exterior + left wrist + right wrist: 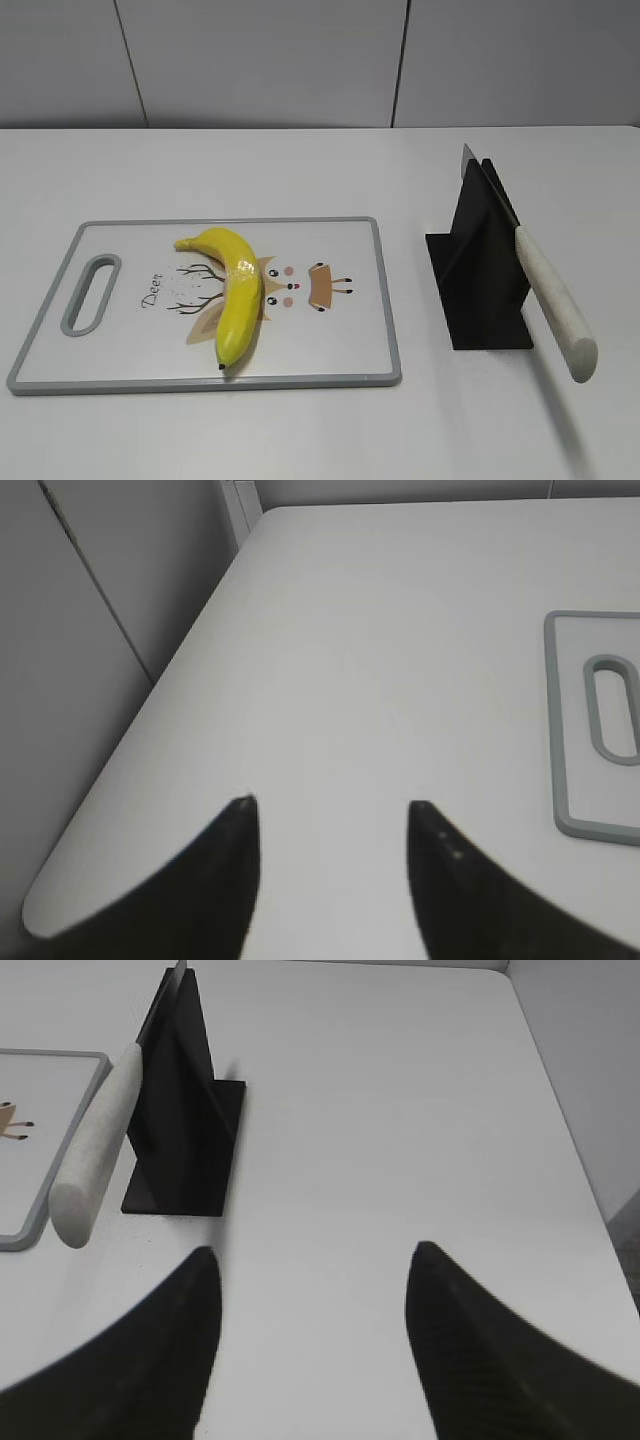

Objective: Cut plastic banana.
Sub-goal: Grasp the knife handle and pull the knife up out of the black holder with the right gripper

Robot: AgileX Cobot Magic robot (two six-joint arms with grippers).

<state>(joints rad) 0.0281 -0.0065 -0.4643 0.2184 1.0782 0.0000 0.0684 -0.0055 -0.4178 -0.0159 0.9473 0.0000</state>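
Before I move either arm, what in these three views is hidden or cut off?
- Knife: most of the blade sits behind the black stand in the exterior and right wrist views.
- Plastic banana: outside both wrist views; underside hidden against the cutting board.
- Cutting board: the left wrist view shows only its handle end, the right wrist view only a corner.
- Left gripper and right gripper: open, absent from the exterior view.

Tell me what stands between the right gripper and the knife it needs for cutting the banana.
Nothing visible does. The right gripper is open over bare table, and the knife leans on its black stand ahead and to the left, handle end toward the gripper. The plastic banana lies whole on the cutting board.
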